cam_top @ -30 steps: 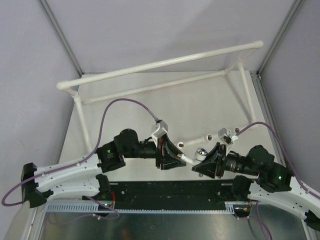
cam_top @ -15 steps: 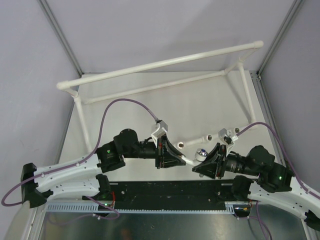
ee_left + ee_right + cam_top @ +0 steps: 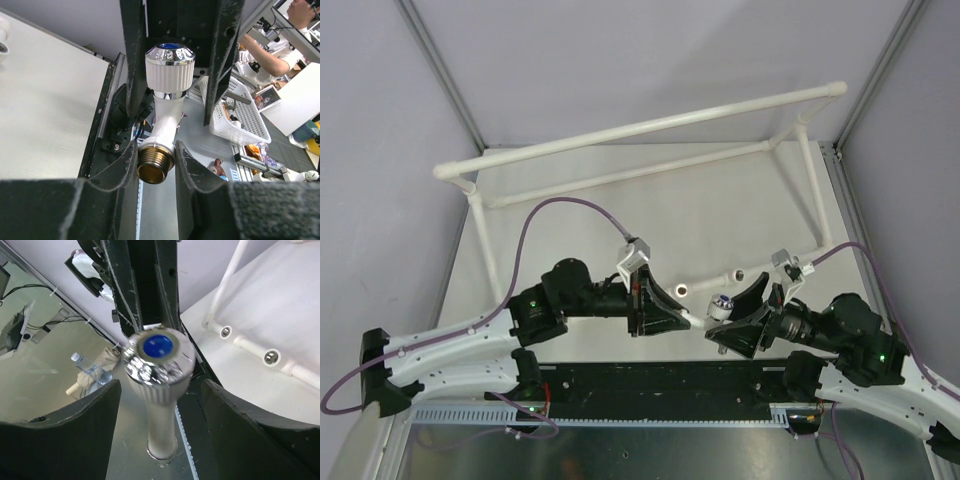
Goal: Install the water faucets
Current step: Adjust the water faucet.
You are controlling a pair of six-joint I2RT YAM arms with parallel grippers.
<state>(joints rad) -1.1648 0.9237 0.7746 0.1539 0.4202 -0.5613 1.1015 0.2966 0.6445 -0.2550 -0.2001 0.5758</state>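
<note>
Faucet (image 3: pixel 717 308): held off the table, lying roughly level, just nearer the arms than the pipe frame's (image 3: pixel 650 127) low front rail. Its knob cap points up and its brass thread toward the left wrist.
Left gripper (image 3: pixel 156 150): closed on the faucet's white neck, just above the thread. It is the only grip on the faucet.
Right gripper (image 3: pixel 161 385): jaws spread wide on either side of the knob cap, with a clear gap on each side, holding nothing.
Step in hand: probably a regrasp between the arms, to turn the faucet before fitting. It has not yet reached the frame.
Next move: the thread has to face one of the tee sockets (image 3: pixel 271 357) on that front rail (it now faces back into the left palm). The faucet probably needs a grip nearer the knob first. After that, line up the thread squarely with a socket and screw it in; a tilted start risks cross-threading.
Materials: smooth, glossy white plastic body; ribbed white knob collar; faceted chrome cap with a blue centre; ridged, rigid brass thread.
Frame: thin, round, matt white pipe, with metal-lined holes in the sockets.
Fingers: black, scuffed and curved.
</note>
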